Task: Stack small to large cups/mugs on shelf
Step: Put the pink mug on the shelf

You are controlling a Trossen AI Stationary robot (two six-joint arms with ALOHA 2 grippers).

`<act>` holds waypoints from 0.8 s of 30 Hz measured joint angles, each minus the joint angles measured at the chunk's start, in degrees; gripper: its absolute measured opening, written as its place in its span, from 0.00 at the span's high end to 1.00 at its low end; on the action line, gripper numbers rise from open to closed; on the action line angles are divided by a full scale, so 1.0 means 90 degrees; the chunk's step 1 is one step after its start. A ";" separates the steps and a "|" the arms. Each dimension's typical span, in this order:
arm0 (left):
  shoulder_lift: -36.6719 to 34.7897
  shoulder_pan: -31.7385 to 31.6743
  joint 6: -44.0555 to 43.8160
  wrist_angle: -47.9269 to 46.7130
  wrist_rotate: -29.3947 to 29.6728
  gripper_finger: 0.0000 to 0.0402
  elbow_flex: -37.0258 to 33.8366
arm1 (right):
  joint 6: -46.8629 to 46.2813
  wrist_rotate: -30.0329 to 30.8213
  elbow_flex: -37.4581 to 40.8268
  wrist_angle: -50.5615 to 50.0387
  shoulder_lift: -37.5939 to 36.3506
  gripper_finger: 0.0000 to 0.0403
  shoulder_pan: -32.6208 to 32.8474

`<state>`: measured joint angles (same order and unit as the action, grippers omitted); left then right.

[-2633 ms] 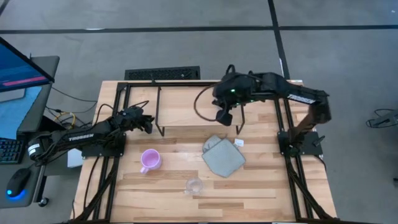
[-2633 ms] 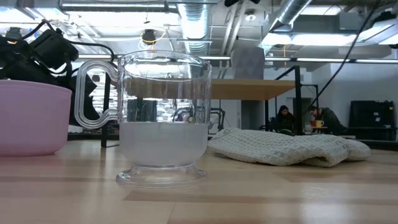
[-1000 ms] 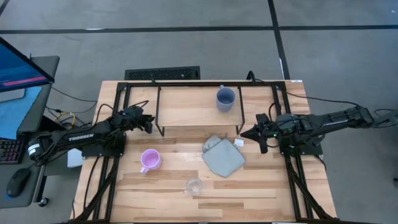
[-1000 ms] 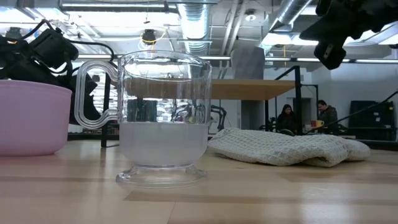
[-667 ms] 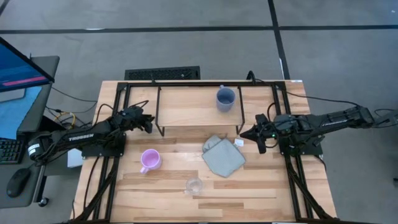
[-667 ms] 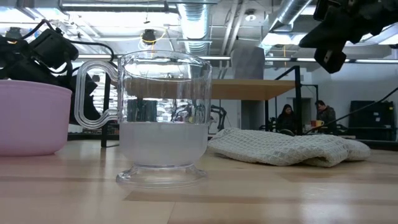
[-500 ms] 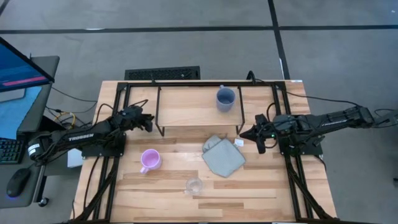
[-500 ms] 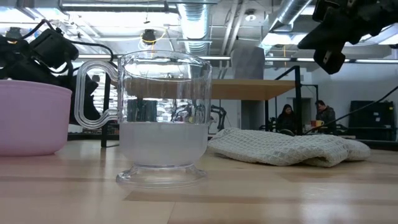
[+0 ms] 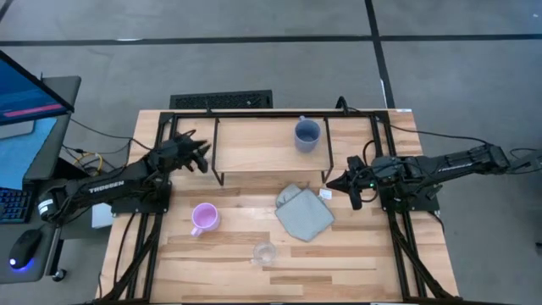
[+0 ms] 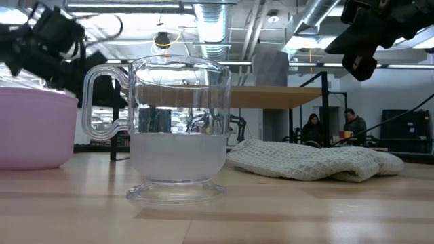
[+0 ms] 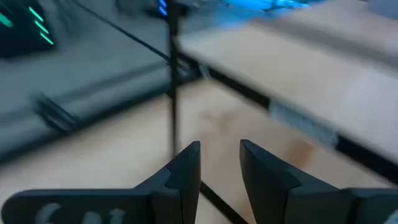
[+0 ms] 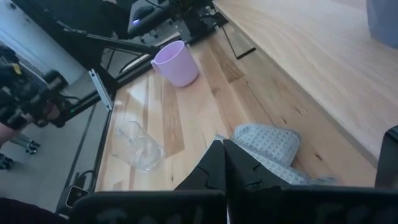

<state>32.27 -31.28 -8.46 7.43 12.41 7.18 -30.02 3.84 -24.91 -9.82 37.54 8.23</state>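
The blue-grey mug [image 9: 306, 135] stands upright on the shelf [image 9: 258, 142], near its right end. On the table, the pink-lilac mug [image 9: 204, 218] stands on its base left of the middle. The clear glass cup [image 9: 264, 252] stands near the table's near edge. My left gripper [image 9: 201, 155] hovers by the shelf's left wire leg, raised off the table; its fingers [image 11: 186, 171] stand slightly apart. My right gripper [image 9: 332, 183] waits shut off the shelf's right end, above the table, with the pink-lilac mug [image 12: 176, 62] and the clear cup [image 12: 138, 144] ahead of it.
A grey-green cloth [image 9: 303, 212] lies crumpled between the shelf and the clear cup. The shelf's black wire legs [image 9: 217, 161] stand close to my left gripper. A black frame runs along the table's far edge and sides. People sit in the room behind [image 10: 352, 125].
My left gripper has risen and moved a little toward the table's far edge, closer to the shelf's left leg. The mugs, the clear cup and the cloth have stayed in place.
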 joint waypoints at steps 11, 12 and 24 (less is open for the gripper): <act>-0.1011 -0.0001 0.0421 -0.4123 0.1085 0.74 0.2136 | 0.0118 -0.0103 0.0000 -0.0006 0.0000 0.98 -0.0081; -0.1068 -0.0001 0.0367 -0.4130 0.0743 0.74 0.2239 | 0.0152 -0.0103 0.0000 -0.0005 0.0000 0.98 -0.0111; -0.1146 0.0016 -0.0221 -0.5330 -0.2393 0.74 0.3571 | 0.0168 -0.0103 0.0000 -0.0002 0.0000 0.97 -0.0450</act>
<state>21.96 -31.14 -10.46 -40.54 -9.12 39.32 -28.51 2.92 -24.91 -9.85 37.54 4.18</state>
